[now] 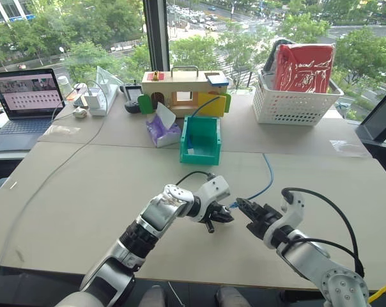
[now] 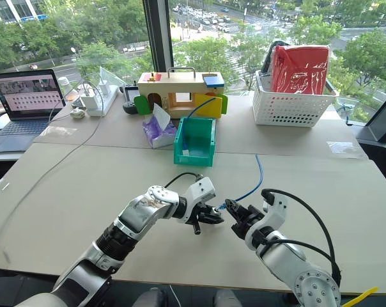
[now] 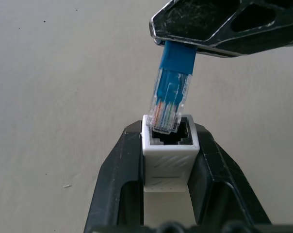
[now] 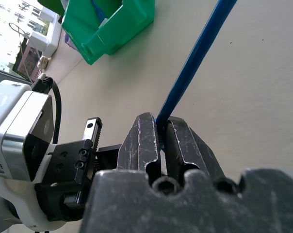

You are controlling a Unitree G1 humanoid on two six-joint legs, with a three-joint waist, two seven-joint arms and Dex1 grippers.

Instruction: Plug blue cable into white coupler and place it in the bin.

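While my left gripper (image 3: 168,160) clamps the white coupler (image 3: 168,148), my right gripper (image 4: 161,133), closed on the blue cable (image 4: 195,58), tips its plug into the socket; bin (image 1: 200,141) at twelve o'clock.

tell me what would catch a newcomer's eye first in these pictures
At the near middle of the table, the two pincers meet: the left pincer clamps the white coupler, and the right pincer holds the blue cable with its clear plug tip just at the socket mouth. Behind them stands the teal bin, and at the far right a white lattice basket with a red bag.
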